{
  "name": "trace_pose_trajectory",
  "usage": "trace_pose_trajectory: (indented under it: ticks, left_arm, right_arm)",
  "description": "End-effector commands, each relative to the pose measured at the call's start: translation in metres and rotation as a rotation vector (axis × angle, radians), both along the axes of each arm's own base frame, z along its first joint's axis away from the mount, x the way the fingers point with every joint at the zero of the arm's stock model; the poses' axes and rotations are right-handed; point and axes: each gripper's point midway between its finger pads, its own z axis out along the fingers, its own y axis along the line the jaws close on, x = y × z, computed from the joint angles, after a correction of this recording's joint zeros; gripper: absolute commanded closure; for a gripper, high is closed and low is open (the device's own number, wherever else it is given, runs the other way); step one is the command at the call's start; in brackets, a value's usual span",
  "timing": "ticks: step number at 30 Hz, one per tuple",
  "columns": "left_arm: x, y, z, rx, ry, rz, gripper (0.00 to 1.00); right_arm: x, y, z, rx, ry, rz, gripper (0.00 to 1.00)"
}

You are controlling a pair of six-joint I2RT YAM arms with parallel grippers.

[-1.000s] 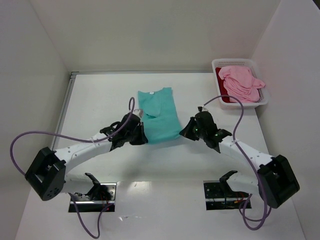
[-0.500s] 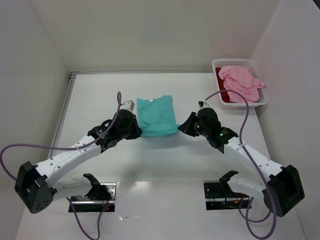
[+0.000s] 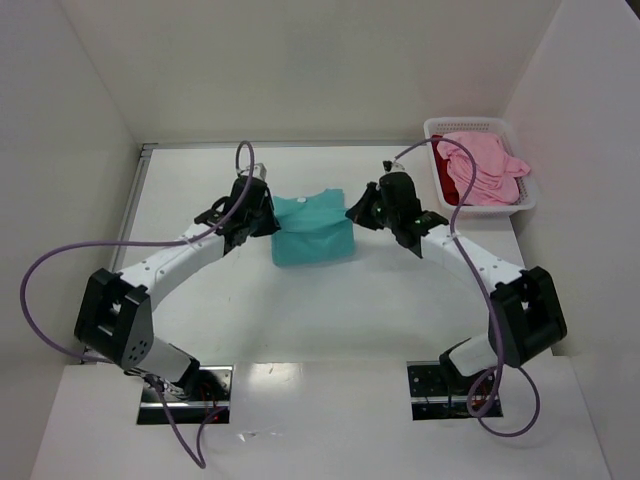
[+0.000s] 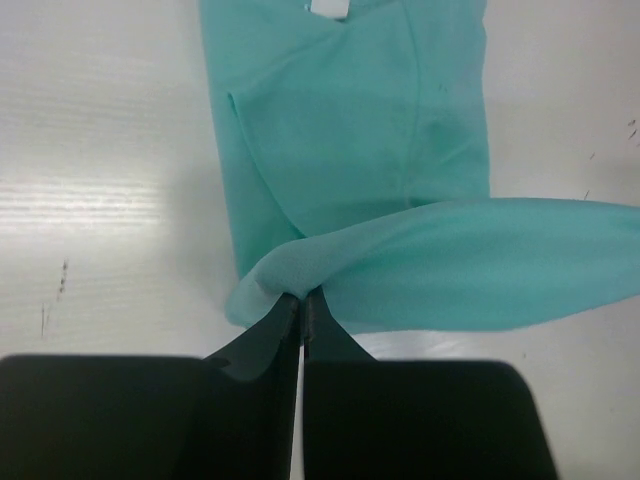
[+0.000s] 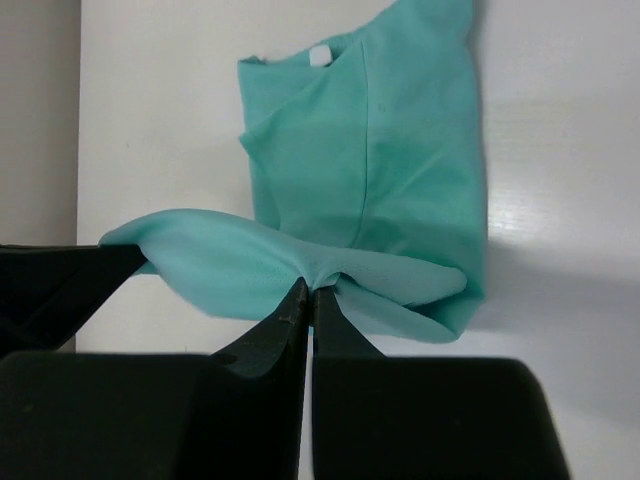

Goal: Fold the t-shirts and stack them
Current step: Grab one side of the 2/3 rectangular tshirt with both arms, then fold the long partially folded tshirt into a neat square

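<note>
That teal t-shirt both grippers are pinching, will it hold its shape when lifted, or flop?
Probably floppy: the teal t-shirt puckers where the left gripper pinches it, and the lifted hem curves across to the right gripper. It looks thin and likely light, since two pinches carry the raised edge. Let go, it would probably drape onto the layer beneath.

I'm getting bright, even light from overhead. In the top view, glare washes the table (image 3: 300, 320) well nearer than the teal t-shirt (image 3: 312, 228). Left wrist shows sheen left of the shirt; right wrist, soft grey shadow right of it.
</note>
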Motion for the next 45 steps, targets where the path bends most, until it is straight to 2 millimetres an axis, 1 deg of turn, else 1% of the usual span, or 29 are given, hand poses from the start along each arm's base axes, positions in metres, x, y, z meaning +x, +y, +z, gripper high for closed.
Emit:
trace_pose_trajectory:
  ticks: [1,2,3,4,5,6,9,10,12,13,14,15,17,19,20,21,24,25,26,27,28,30,33,36,38,39,43,44,45]
  left_arm:
    - [0.032,0.0,0.013,-0.033,-0.068,-0.037,1.0]
    - [0.039,0.004,0.013,-0.04,-0.068,-0.028,1.0]
    - [0.044,0.002,0.015,-0.032,-0.077,-0.036,1.0]
    - [0.05,0.006,0.004,-0.021,-0.053,-0.036,1.0]
    - [0.057,0.006,0.005,-0.038,-0.059,-0.038,1.0]
    - [0.06,0.007,0.002,-0.038,-0.052,-0.048,1.0]
    - [0.075,0.0,-0.004,-0.058,-0.052,-0.063,1.0]
    - [0.079,-0.001,-0.015,-0.051,-0.029,-0.062,1.0]
    - [0.093,-0.003,-0.012,-0.055,-0.04,-0.071,1.0]
    - [0.096,-0.006,-0.023,-0.054,-0.018,-0.077,1.0]
    - [0.101,-0.001,-0.026,-0.053,-0.014,-0.065,1.0]
    - [0.105,-0.005,-0.024,-0.063,-0.018,-0.076,1.0]
    - [0.114,-0.004,-0.034,-0.062,-0.009,-0.08,1.0]
    - [0.124,-0.003,-0.041,-0.065,0.001,-0.076,1.0]
    - [0.128,0.002,-0.043,-0.065,0.004,-0.065,1.0]
    - [0.13,0.007,-0.055,-0.059,0.025,-0.054,1.0]
    - [0.142,0.016,-0.05,-0.062,0.008,-0.042,1.0]
    - [0.142,0.016,-0.057,-0.059,0.021,-0.042,1.0]
    - [0.145,0.02,-0.06,-0.068,0.022,-0.039,0.99]
    - [0.148,0.028,-0.06,-0.068,0.021,-0.024,0.98]
    - [0.151,0.026,-0.06,-0.076,0.014,-0.031,0.96]
    - [0.159,0.033,-0.057,-0.084,-0.002,-0.032,0.93]
    - [0.169,0.035,-0.065,-0.083,0.003,-0.035,0.87]
    - [0.175,0.033,-0.057,-0.1,-0.008,-0.06,0.82]
    - [0.175,0.034,-0.057,-0.092,-0.011,-0.066,0.92]
    - [0.176,0.034,-0.05,-0.095,-0.025,-0.067,0.98]
    - [0.175,0.038,-0.031,-0.079,-0.065,-0.056,1.0]
    - [0.171,0.039,-0.032,-0.077,-0.053,-0.056,1.0]
    - [0.171,0.039,-0.023,-0.08,-0.071,-0.056,1.0]
  right_arm:
    - [0.044,-0.003,0.044,0.037,-0.157,-0.062,1.0]
    - [0.052,0.001,0.036,0.023,-0.151,-0.057,1.0]
    - [0.061,0.005,0.045,0.031,-0.168,-0.058,1.0]
    - [0.065,0.006,0.041,0.02,-0.165,-0.053,1.0]
    - [0.071,0.009,0.028,0.007,-0.139,-0.052,1.0]
    - [0.074,0.01,0.025,0.005,-0.135,-0.052,1.0]
    - [0.089,0.018,0.022,0.011,-0.149,-0.052,1.0]
    - [0.091,0.021,0.019,0.013,-0.141,-0.043,1.0]
    - [0.102,0.023,0.019,0.002,-0.152,-0.051,0.99]
    - [0.107,0.025,0.008,-0.007,-0.134,-0.05,0.97]
    - [0.11,0.026,0.005,-0.016,-0.134,-0.046,0.97]
    - [0.115,0.026,0.006,-0.018,-0.139,-0.054,0.97]
    - [0.121,0.024,-0.01,-0.031,-0.113,-0.062,0.97]
    - [0.13,0.021,-0.01,-0.028,-0.121,-0.073,0.97]
    - [0.131,0.022,-0.022,-0.038,-0.101,-0.072,0.97]
    - [0.136,0.018,-0.023,-0.039,-0.1,-0.083,0.97]
    - [0.143,0.02,-0.038,-0.046,-0.084,-0.082,0.97]
    - [0.148,0.017,-0.04,-0.047,-0.084,-0.092,0.97]
    - [0.149,0.017,-0.052,-0.057,-0.063,-0.091,0.97]
    - [0.152,0.018,-0.052,-0.055,-0.066,-0.091,0.97]
    - [0.155,0.02,-0.046,-0.048,-0.082,-0.092,0.97]
    - [0.158,0.021,-0.059,-0.056,-0.064,-0.091,0.97]
    - [0.169,0.018,-0.061,-0.056,-0.075,-0.108,0.97]
    - [0.176,0.017,-0.058,-0.047,-0.083,-0.109,0.97]
    - [0.178,0.018,-0.052,-0.042,-0.094,-0.109,0.99]
    - [0.178,0.018,-0.052,-0.042,-0.094,-0.109,1.0]
    - [0.18,0.018,-0.035,-0.037,-0.127,-0.105,1.0]
    - [0.18,0.018,-0.029,-0.032,-0.137,-0.106,1.0]
    - [0.18,0.018,-0.022,-0.027,-0.148,-0.106,1.0]
